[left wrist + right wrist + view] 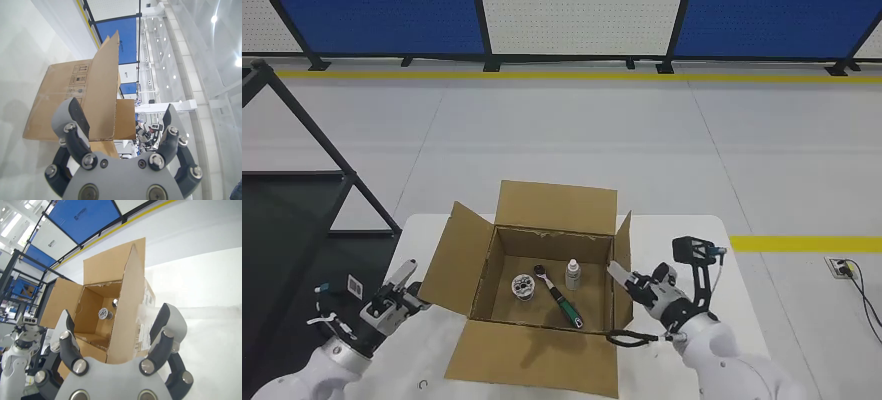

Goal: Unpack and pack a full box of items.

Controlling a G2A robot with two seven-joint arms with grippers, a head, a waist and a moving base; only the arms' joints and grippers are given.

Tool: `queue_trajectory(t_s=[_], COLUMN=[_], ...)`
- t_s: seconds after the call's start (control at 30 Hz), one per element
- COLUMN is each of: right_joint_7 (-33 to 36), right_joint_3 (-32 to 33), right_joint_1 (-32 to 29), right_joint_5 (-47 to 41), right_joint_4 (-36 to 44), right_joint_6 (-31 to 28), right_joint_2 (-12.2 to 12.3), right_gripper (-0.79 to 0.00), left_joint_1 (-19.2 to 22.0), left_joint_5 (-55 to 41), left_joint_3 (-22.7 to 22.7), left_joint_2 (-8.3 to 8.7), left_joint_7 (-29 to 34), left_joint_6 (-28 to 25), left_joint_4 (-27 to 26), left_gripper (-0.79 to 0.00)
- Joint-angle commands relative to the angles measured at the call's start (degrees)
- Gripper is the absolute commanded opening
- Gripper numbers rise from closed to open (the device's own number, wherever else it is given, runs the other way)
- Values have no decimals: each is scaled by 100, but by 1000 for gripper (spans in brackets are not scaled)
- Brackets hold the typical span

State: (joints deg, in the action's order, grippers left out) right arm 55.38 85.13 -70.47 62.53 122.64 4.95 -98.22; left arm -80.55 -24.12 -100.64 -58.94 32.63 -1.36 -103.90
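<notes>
**Q:** What is the central object here?

**A:** A brown corrugated cardboard box [557, 205] stands in the middle of the white table [432, 235] with all four flaps open. Three things are on its floor. One is a round silver metal holder [525, 287] with holes in its top face. Another is a ratchet wrench with a green-and-black handle [560, 298]. The third is a small white bottle [573, 272], which stands upright. The wrench lies between the other two, and all three are near one another.

**Q:** Where are the grippers, and how are their jaws set?

**A:** The left gripper [122, 106] sits outside the box, just beside the splayed left flap, with its jaws spread wide and holding nothing. The right gripper [115, 310] is also wide and empty, and sits just beside the nearly upright right flap. Near it, by the corner of the front flap, loops a black cable from the gripper's own wrist.

**Q:** How far along is the task?

**A:** It looks like the end of packing. Three items are inside the box and neither gripper is within its walls. Only closing the flaps appears to be left to do.
</notes>
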Motion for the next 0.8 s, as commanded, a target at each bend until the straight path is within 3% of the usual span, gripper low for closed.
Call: queue_trajectory(t_s=[0.0, 0.37, 0.77], right_joint_7=[59, 4, -109], right_joint_3=[-11, -500, -950], right_joint_1=[16, 364, 1033], right_joint_5=[-304, -1265, -1449], right_joint_4=[-32, -712, -1940], right_joint_6=[-132, -415, -100], right_joint_2=[16, 88, 139], right_gripper=[0, 0, 0], left_joint_1=[21, 35, 555], left_joint_5=[7, 144, 520], left_joint_3=[53, 405, 1230], left_joint_2=[-2, -20, -66], left_joint_7=[43, 236, 287], left_joint_6=[-9, -68, 304], left_joint_4=[-64, -382, -198], left_gripper=[0, 0, 0])
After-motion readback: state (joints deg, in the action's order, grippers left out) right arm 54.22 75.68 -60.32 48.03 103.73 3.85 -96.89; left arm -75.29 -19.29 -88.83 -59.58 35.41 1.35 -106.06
